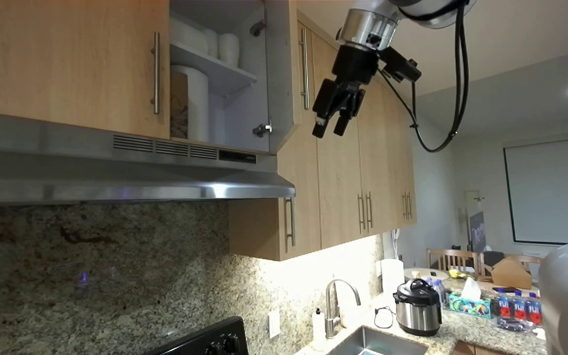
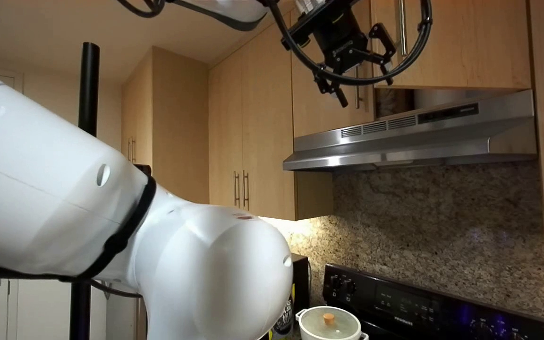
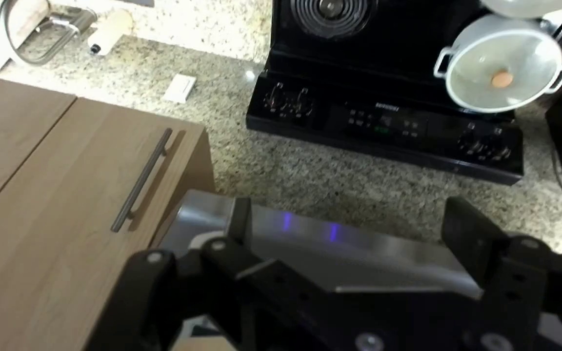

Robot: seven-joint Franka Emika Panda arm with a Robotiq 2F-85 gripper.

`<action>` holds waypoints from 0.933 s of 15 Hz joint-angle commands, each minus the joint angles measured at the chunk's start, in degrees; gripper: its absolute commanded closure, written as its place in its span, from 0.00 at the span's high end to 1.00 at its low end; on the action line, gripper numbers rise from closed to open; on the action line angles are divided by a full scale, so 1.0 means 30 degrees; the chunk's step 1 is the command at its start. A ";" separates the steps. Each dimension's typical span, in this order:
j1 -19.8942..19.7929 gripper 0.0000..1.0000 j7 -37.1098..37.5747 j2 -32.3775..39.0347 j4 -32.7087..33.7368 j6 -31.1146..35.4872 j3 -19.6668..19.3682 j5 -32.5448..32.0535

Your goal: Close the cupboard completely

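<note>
The cupboard [image 1: 237,116] is the short maple cabinet above the range hood, white and shelved inside. Its door [image 1: 280,74] stands swung out on the right-hand hinges in an exterior view, with its bar handle [image 1: 305,69] past the edge. In an exterior view the door's outer face [image 2: 317,111] and handle [image 2: 357,92] show behind the gripper. My gripper [image 1: 329,129] is open and empty, on the outer side of the door; it also shows in an exterior view [image 2: 365,92]. In the wrist view the fingers [image 3: 349,214] are wide apart with nothing between; the door cannot be made out there.
The steel range hood [image 1: 131,177] juts out below the cupboard and also shows in an exterior view [image 2: 409,141]. A taller matching cabinet [image 3: 66,195] with a bar handle stands beside it. The cupboard holds white cups and a paper roll [image 1: 197,103]. A closed door [image 1: 67,64] adjoins the opening.
</note>
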 commanded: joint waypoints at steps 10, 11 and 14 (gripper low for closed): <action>-0.2802 1.00 0.3670 0.1623 0.2789 0.2214 -0.0838 0.1234; -0.2808 1.00 0.4152 0.1771 0.2859 0.2583 -0.0716 0.1522; -0.2850 1.00 0.5533 0.2039 0.2773 0.4606 -0.0321 0.2396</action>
